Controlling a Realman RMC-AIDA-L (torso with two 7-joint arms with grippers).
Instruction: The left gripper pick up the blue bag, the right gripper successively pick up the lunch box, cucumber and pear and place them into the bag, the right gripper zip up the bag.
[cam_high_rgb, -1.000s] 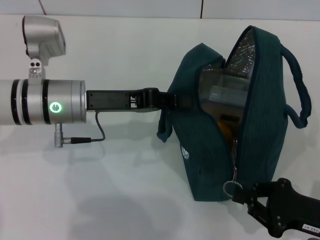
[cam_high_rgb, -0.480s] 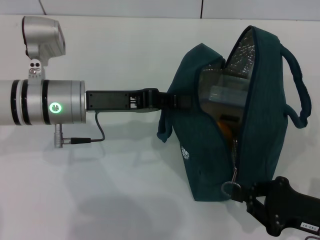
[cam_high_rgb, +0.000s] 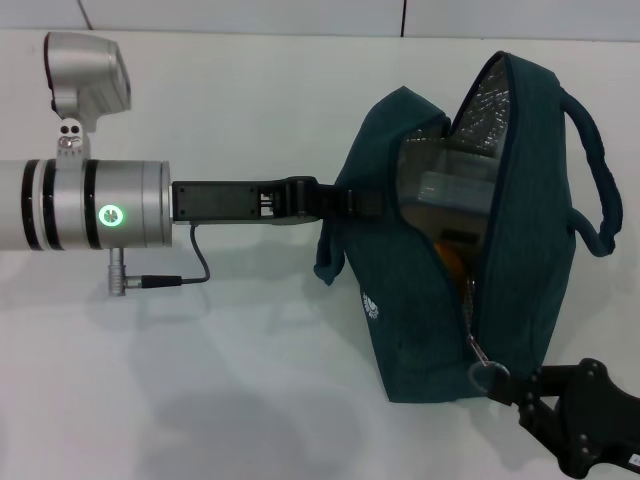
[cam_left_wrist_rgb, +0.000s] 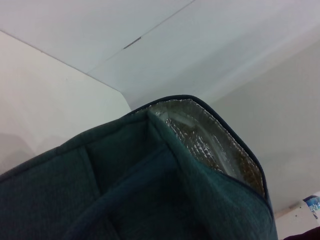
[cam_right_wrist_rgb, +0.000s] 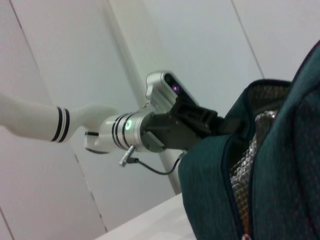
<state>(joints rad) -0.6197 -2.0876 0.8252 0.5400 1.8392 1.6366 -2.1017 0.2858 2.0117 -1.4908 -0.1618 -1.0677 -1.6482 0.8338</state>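
head view, left gripper (cam_high_rgb: 350, 203): i see it reaching in from the left on its long black link, pinching a loop handle (cam_high_rgb: 335, 235) on the left side of the blue bag.
head view, left arm (cam_high_rgb: 85, 217): silver cylinder with the green light lit, level across the left of the scene, a thin cable hanging under it.
head view, blue bag (cam_high_rgb: 520, 210): standing on the white table (cam_high_rgb: 220, 370) at the right, mouth open toward me and to the far side, silver foil lining showing inside.
head view, bag contents: i make out the lunch box (cam_high_rgb: 450, 185) lying inside, and a bit of orange below it that i take for the pear (cam_high_rgb: 450, 258); the cucumber i cannot pick out.
head view, zipper: its line runs down the near face of the bag; the metal ring pull (cam_high_rgb: 487, 375) sits at the near lower end.
head view, right gripper (cam_high_rgb: 520, 388): low at the near right corner, its black fingertips pressed together on the ring pull.
head view, second handle (cam_high_rgb: 598, 190): loops out from the bag's right side, free.
left wrist view, blue bag (cam_left_wrist_rgb: 150, 200): teal fabric fills the lower part of the frame, the foil lining visible at the open rim; this arm's own fingers do not show.
right wrist view, blue bag (cam_right_wrist_rgb: 280, 165): close in on the right, rim open, foil visible in the gap.
right wrist view, left gripper (cam_right_wrist_rgb: 215, 125): farther off, black link meeting the bag's far edge, green light on the arm behind it.
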